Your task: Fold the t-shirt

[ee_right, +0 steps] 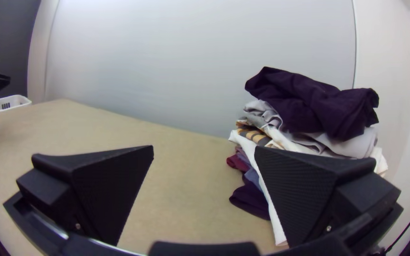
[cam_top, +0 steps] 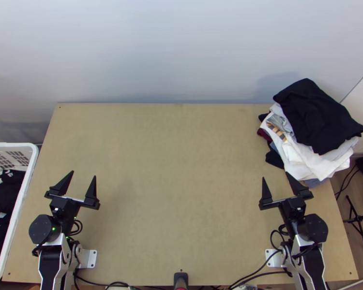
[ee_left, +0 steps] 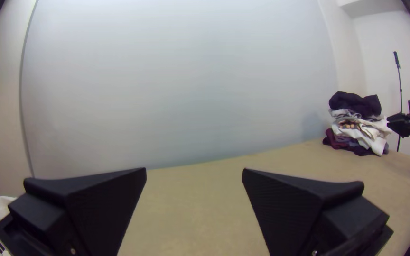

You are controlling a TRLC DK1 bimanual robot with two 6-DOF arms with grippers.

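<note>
Clothes lie stacked at the far right corner of your table, a folded dark garment on top, while a dark heap lies bunched in the white basket on your left; which piece is the t-shirt, you can't tell. Your left gripper is over the table's left side, your right gripper near the stack, each with its fingers spread well apart.

The high view looks steeply down; wrist views face the wall, right nearer the shared clothes pile.
</note>
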